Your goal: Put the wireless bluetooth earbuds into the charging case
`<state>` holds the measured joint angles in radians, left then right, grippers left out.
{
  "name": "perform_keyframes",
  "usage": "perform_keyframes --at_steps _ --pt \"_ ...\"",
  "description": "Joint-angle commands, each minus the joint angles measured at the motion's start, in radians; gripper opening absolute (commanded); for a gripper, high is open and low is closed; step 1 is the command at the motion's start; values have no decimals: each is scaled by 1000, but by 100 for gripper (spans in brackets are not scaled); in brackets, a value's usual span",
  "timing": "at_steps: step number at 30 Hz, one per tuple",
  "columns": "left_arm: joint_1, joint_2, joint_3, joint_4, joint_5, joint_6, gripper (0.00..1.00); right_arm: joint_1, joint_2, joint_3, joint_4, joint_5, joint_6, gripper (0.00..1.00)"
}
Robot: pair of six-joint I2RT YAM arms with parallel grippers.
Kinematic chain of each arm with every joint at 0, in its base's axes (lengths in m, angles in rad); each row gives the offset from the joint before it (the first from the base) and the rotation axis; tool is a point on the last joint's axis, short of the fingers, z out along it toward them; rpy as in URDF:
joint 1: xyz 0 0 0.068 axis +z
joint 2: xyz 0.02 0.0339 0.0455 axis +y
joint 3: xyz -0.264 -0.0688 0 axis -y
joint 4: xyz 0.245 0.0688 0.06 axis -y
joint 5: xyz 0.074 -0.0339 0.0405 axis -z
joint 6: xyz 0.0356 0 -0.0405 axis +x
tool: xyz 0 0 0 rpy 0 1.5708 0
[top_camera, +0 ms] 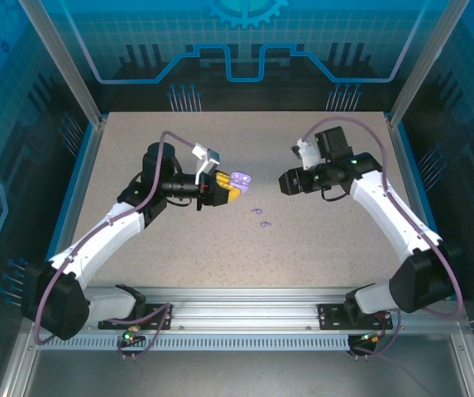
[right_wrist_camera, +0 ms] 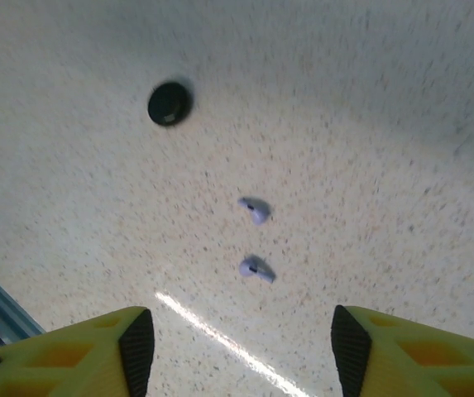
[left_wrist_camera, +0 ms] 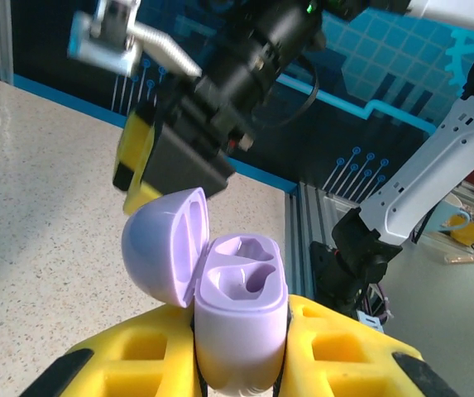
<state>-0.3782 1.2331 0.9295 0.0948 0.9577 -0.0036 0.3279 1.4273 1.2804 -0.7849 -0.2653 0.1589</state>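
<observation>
Lavender earbuds (right_wrist_camera: 256,210) lie near a black disc (right_wrist_camera: 169,103).

Yellow jaws pinch the open lavender case (left_wrist_camera: 241,335).

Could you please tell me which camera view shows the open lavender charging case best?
The left wrist view: the lavender charging case sits close up, lid hinged open, both wells visibly empty, clamped in the left end effector. The top external view shows it merely as a small lavender shape at that end effector's tip.
</observation>
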Motion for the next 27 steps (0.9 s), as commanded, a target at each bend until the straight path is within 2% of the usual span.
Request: perform_keyframes --at_steps 1,7,13,21,27 --pt "22 -50 -42 91 12 -51 10 38 44 -30 6 37 11 59" --pt "33 -77 -78 88 9 -68 10 111 151 -66 27 8 -15 54" --pt "35 -87 -84 75 6 -68 10 204 260 -44 11 81 -122 55" --pt "37 -93 -84 66 2 -70 10 228 369 34 -47 55 -282 60" --pt "40 -93 -82 63 1 -71 10 240 429 65 -57 100 -345 63"
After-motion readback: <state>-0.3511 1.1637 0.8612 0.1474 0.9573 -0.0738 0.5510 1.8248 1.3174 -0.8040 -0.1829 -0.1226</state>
